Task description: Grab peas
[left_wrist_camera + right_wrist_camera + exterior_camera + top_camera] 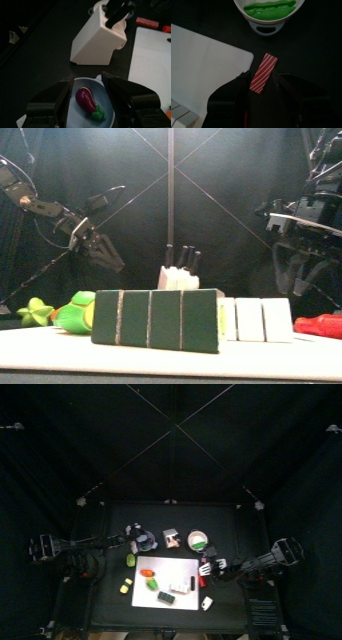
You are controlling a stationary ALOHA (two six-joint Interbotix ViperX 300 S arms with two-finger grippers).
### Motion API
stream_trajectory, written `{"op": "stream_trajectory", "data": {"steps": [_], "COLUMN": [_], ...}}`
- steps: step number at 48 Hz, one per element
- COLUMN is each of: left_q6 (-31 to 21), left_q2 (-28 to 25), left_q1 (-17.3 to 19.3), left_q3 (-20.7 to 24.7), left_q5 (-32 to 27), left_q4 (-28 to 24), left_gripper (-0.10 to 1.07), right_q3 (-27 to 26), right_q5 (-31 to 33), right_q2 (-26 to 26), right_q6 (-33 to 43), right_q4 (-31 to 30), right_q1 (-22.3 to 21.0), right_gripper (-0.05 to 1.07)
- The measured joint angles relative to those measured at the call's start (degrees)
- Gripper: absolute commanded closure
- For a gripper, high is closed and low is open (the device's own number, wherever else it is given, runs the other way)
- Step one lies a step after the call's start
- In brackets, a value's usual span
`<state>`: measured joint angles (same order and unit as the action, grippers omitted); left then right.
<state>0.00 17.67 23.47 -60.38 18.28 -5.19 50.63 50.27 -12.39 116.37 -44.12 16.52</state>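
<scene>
The peas (198,540) are green pods in a small round white pot, at the table's back right, next to the knife block. In the right wrist view the peas (270,11) lie ahead of my right gripper (264,81), apart from it. The jaws are open, with a red-and-white striped strip (263,73) lying on the table between their tips. In the top view the right gripper (210,566) is just in front of the peas. My left gripper (87,80) is open, above a pale blue plate (79,116) with a purple eggplant (86,100). The front view hides the peas.
A white knife block (171,538) (100,37) stands at the back middle. A white cutting board (167,572) (201,57) fills the middle. Small green, yellow, black and red pieces lie around it. Dark green (154,318) and white (254,318) blocks stand at the front edge.
</scene>
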Motion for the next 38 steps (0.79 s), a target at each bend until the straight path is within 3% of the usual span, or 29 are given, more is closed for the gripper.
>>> {"op": "stream_trajectory", "data": {"steps": [12, 18, 28, 38], "left_q6": [0.2, 0.4, 0.3, 0.4], "left_q2": [3.0, 3.3, 3.9, 6.6], "left_q1": [-2.3, -3.5, -3.6, -3.4], "left_q3": [-1.1, -1.1, -1.1, -1.1], "left_q5": [3.4, 4.5, 6.8, 7.9], "left_q4": [0.9, 0.9, 0.6, 0.1], "left_gripper": [0.13, 0.13, 0.13, 0.13], "right_q3": [-0.4, -2.0, -3.7, -4.3], "right_q5": [0.2, -0.2, -1.8, -9.3], "right_q2": [-3.3, -7.5, -13.4, -15.3], "right_q6": [-7.0, -18.4, -34.6, -45.4], "right_q4": [-8.8, -11.1, -5.8, 3.3], "right_q1": [-1.7, -5.3, -13.5, -24.3], "right_gripper": [0.25, 0.25, 0.25, 0.25]}}
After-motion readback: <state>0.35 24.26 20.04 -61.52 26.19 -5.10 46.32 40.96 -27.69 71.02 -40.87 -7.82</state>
